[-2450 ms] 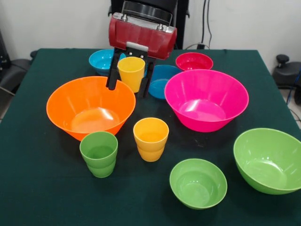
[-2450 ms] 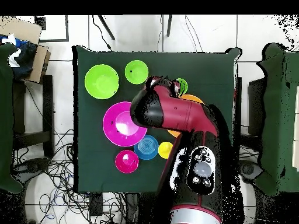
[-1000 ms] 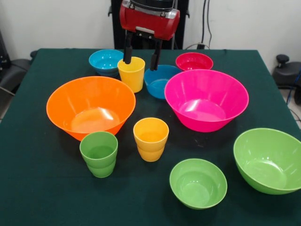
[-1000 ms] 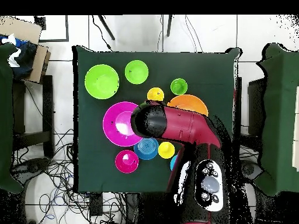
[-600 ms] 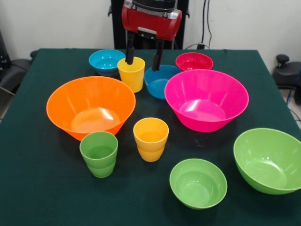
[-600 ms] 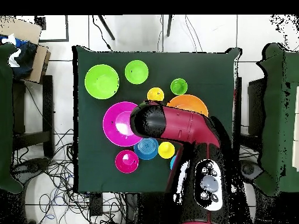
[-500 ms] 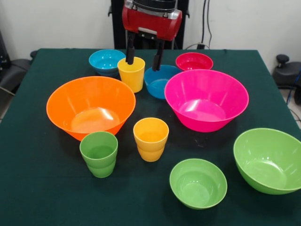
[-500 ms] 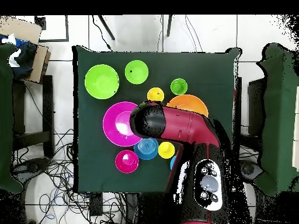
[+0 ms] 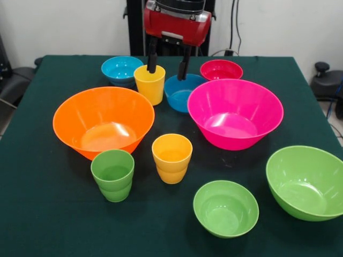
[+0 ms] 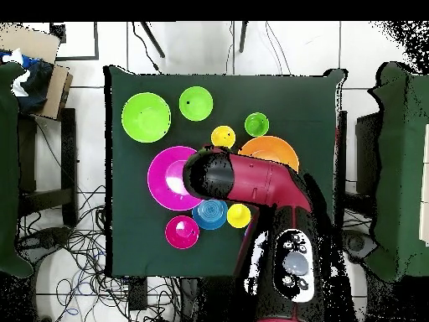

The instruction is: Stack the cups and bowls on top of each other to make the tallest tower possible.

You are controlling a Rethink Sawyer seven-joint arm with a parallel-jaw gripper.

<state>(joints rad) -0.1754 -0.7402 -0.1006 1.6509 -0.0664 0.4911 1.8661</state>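
My gripper [image 9: 168, 66] hangs open above the middle of the table, with nothing between its fingers. In the front view one finger is in front of the rim of the yellow cup [image 9: 150, 83] and the other is in front of the darker blue bowl [image 9: 181, 92]. The yellow cup [image 10: 239, 215] stands upright between the light blue bowl [image 9: 121, 68] and the darker blue bowl [image 10: 209, 214]. The orange-yellow cup [image 9: 171, 157] and the green cup [image 9: 112, 174] stand apart near the front. The large orange bowl [image 9: 103, 121] and the large hot pink bowl [image 9: 235, 113] fill the middle. Nothing is stacked.
A red-pink small bowl [image 9: 221, 69] sits at the back right. A small lime green bowl [image 9: 225, 208] and a large lime green bowl [image 9: 305, 182] lie at the front right. In the overhead view the red arm [image 10: 251, 180] covers part of the orange bowl [image 10: 275, 145].
The yellow cup stands on the table, as it did 2.5 s ago. My gripper has come down slightly and shifted toward the far side.
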